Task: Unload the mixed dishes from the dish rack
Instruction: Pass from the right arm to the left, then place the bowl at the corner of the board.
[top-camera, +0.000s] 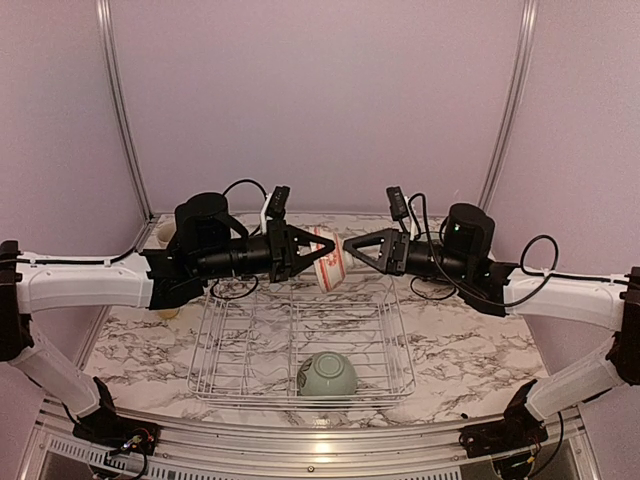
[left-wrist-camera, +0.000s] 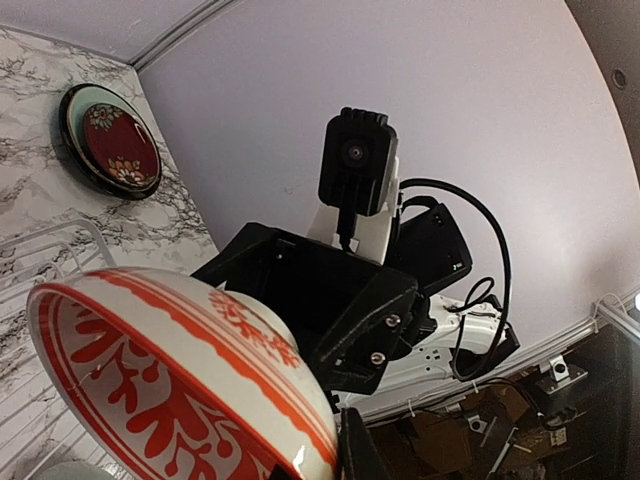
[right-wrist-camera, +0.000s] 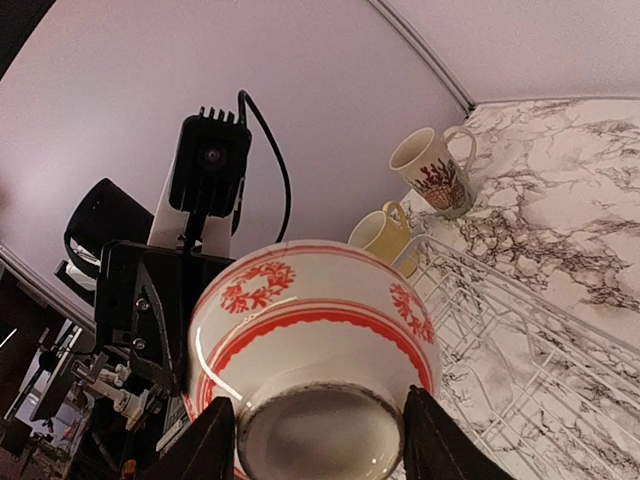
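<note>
Both arms meet above the dish rack (top-camera: 398, 335), grippers tip to tip with the white-and-red bowl (top-camera: 330, 262) between them, clear of the wire.

Left gripper (top-camera: 318, 256): clamped tight on the bowl's rim. In the left wrist view the rim fills the lower left of the frame.

Right gripper (top-camera: 350, 243): jaws half spread, one on each side of the bowl's foot ring. The fingers (right-wrist-camera: 212, 445) lie just beside the ring (the right wrist view does not settle whether they press on it, so I cannot tell if this side grips).

Bowl attitude: on its side, mouth toward the left arm, foot toward the right arm.

Pale green bowl (top-camera: 327, 375): in the rack, at the middle of the near edge.

On the marble table (top-camera: 480, 350), outside the rack:
- tall cream patterned mug (right-wrist-camera: 432, 170) and small yellow cup (right-wrist-camera: 385, 235), upright, near each other past the rack's left side;
- dark red floral plate (left-wrist-camera: 120, 145) lying on the black-rimmed pale teal plate (left-wrist-camera: 80, 100), beyond a rack corner.
</note>
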